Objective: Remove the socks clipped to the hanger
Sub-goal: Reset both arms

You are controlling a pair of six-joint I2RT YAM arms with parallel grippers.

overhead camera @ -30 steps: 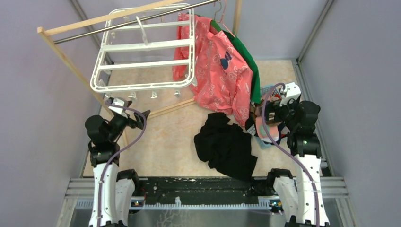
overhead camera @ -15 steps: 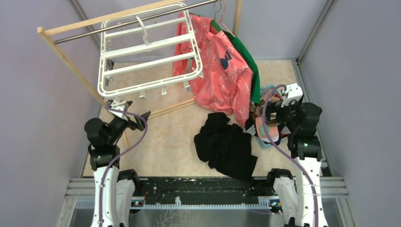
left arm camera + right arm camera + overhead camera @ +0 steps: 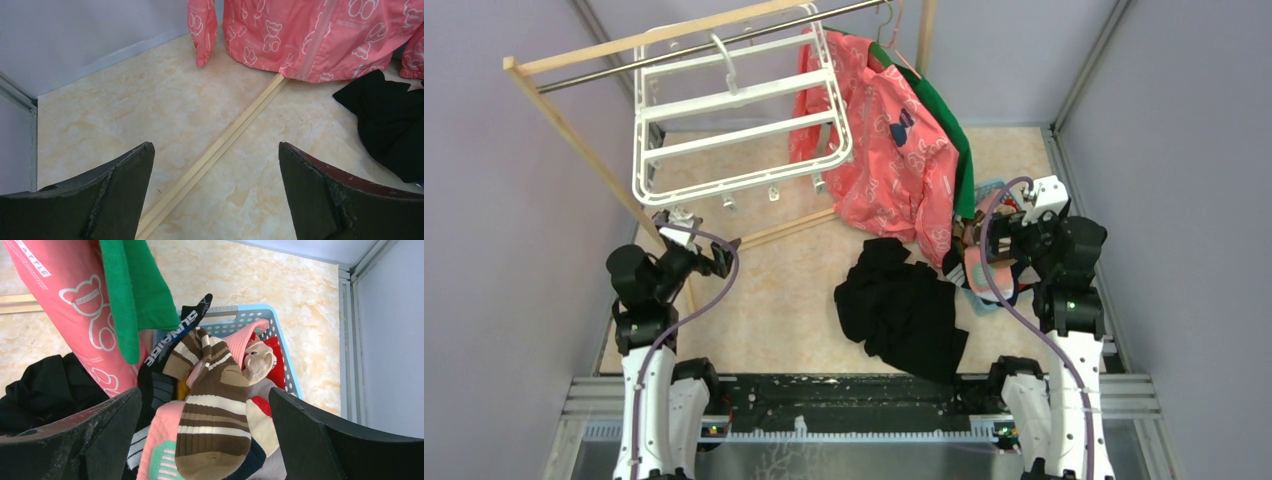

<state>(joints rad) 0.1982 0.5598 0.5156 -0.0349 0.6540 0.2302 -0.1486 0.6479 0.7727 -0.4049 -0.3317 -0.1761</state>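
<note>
The white hanger [image 3: 754,89] hangs tilted from the metal rail at the back left. Its small clips [image 3: 772,192] dangle along the lower edge with nothing on them. The socks [image 3: 220,405] lie heaped in a blue basket [image 3: 260,315] at the right: a brown striped one on top, with pink, red and dark ones around it. In the top view the sock heap [image 3: 980,268] sits under the right arm. My right gripper [image 3: 205,392] hovers open just above the heap, holding nothing. My left gripper [image 3: 215,147] is open over bare floor, below and in front of the hanger.
A pink printed shirt [image 3: 894,150] and a green garment [image 3: 949,130] hang right of the hanger, close to the basket. A black cloth heap [image 3: 904,310] lies mid-floor. A wooden strip [image 3: 225,140] crosses the floor under the left gripper. A slanted wooden post [image 3: 574,130] stands left.
The hanger has swung a little. Both arms have shifted only slightly, and both grippers have stayed open.
</note>
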